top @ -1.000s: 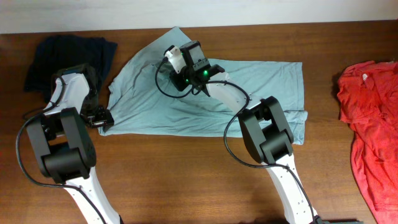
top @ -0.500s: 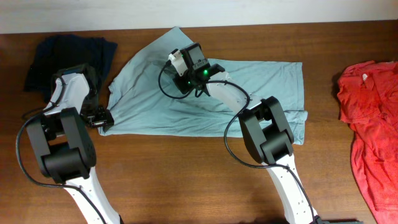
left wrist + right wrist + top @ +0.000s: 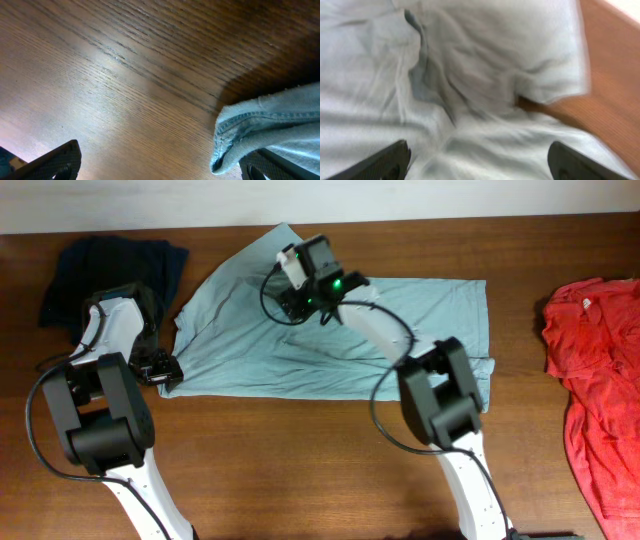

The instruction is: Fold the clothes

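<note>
The pale grey-teal T-shirt (image 3: pixel 430 320) lies spread and wrinkled across the middle of the table. My right gripper (image 3: pixel 287 298) hovers over its upper left part, jaws wide apart. In the right wrist view only rumpled shirt cloth (image 3: pixel 470 75) lies below the open gripper (image 3: pixel 480 165), with nothing pinched. My left gripper (image 3: pixel 165 372) sits at the shirt's lower left corner and is open. In the left wrist view the hemmed corner (image 3: pixel 265 125) rests against the right finger (image 3: pixel 280 167), and bare wood shows between the jaws of the gripper (image 3: pixel 160 170).
A dark navy garment (image 3: pixel 110 275) is bunched at the back left, partly under the left arm. A red shirt (image 3: pixel 595 370) lies along the right edge. Bare wooden table (image 3: pixel 300 470) runs along the front.
My right gripper has gone from shut to open, letting go of the shirt cloth, and has drawn slightly back and to the right. The left arm has not moved.
</note>
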Tool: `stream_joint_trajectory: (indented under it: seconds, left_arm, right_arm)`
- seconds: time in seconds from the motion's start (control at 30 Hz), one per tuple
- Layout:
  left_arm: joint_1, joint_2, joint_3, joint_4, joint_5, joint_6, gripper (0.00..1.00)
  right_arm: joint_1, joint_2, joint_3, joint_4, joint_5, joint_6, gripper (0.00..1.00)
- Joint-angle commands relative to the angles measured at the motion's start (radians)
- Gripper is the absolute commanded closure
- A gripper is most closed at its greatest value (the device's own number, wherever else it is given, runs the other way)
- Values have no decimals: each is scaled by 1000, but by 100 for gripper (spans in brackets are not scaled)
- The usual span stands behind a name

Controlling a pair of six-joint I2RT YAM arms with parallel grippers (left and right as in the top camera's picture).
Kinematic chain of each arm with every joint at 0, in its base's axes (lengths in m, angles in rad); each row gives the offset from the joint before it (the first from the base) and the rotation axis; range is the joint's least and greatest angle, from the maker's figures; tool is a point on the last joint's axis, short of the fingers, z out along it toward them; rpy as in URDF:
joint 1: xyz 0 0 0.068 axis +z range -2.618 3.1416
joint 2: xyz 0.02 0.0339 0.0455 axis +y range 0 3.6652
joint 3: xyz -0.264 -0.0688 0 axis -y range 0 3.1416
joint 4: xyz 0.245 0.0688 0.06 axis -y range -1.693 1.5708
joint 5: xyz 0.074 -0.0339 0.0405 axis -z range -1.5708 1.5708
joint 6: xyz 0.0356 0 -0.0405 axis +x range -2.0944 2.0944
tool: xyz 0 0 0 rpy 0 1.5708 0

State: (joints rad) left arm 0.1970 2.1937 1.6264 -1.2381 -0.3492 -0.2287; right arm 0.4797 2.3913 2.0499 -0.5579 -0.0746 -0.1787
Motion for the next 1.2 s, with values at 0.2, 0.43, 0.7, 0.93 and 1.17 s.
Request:
stream_joint_trajectory:
  seconds: [0.2,0.43,0.7,0.93,1.17]
  left_arm:
    - [4,18,-12,3,-21,-3,0]
    - [4,18,-12,3,-21,-3,0]
    - [4,18,-12,3,-21,-3,1]
    - [4,18,-12,3,-21,-3,1]
    - [4,18,-12,3,-21,-3,1]
  right_arm:
    - [-122,-352,66,-506,31,5,3]
    - [-317,-392,61,-932,31,137,1]
    - [-577,-392,18,-1094,29,270,1]
    - [-696,-392,-120,-1079,-4,293,1]
    - [-718,-392,-306,-937,1,292,1]
